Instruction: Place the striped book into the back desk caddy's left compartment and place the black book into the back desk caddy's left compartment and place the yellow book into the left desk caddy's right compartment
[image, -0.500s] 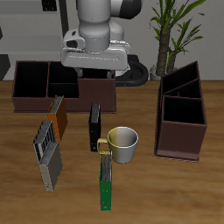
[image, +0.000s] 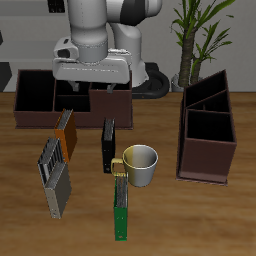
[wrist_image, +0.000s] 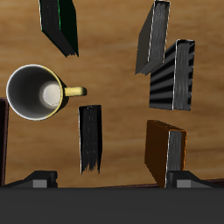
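Gripper (image: 92, 88), jaws wide open, hangs pointing down above the back desk caddy (image: 35, 100), with the black book (image: 108, 145) at its 5 o'clock, standing on edge, long axis front-to-back.

arm (image: 100, 40): shifted sideways along the back caddy (image: 40, 97), away from the plant (image: 195, 35)

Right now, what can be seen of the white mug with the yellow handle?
The white ceramic-looking mug with a yellow handle stands upright on the wooden table, its mouth open and its inside pale and empty. The handle points toward the thin black book standing on edge just beside it. A green book lies close by, nearer the table's front edge. The handle touches neither book. Nothing grips the mug.
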